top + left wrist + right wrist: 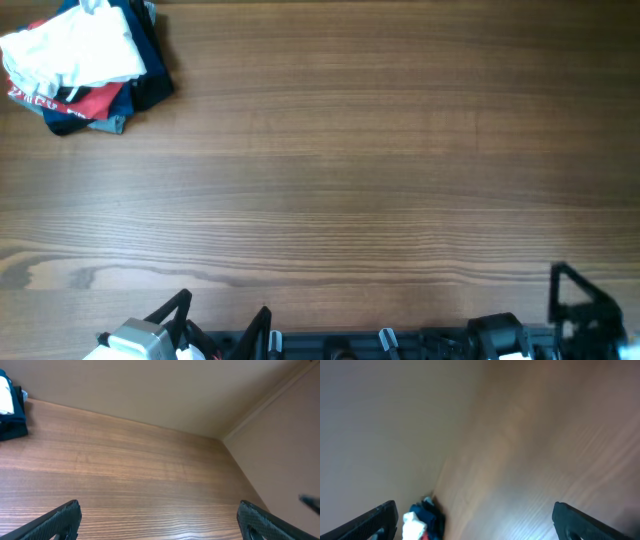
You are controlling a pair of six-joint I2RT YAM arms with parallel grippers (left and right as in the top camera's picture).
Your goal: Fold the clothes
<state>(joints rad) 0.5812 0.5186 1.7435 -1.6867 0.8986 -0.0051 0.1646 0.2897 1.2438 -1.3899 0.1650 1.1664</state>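
Gaping empty: left claw (159, 512), right claw (475, 512).

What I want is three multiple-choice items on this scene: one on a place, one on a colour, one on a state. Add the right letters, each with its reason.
1. Seen from overhead, where on the table does the pile of clothes lie?
A. top left corner
B. centre
C. bottom right corner

2. What colour is the top shirt of that pile?
A. red
B. white
C. navy

3. How do the left gripper and the right gripper stand?
A. both shut
B. left shut on cloth
C. both open, holding nothing

Answers:
1 A, the overhead view shows the pile in its top left corner, with the rest of the wood bare.
2 B, the top shirt is plain white.
3 C, each wrist view shows the jaws wide apart with nothing held between them.
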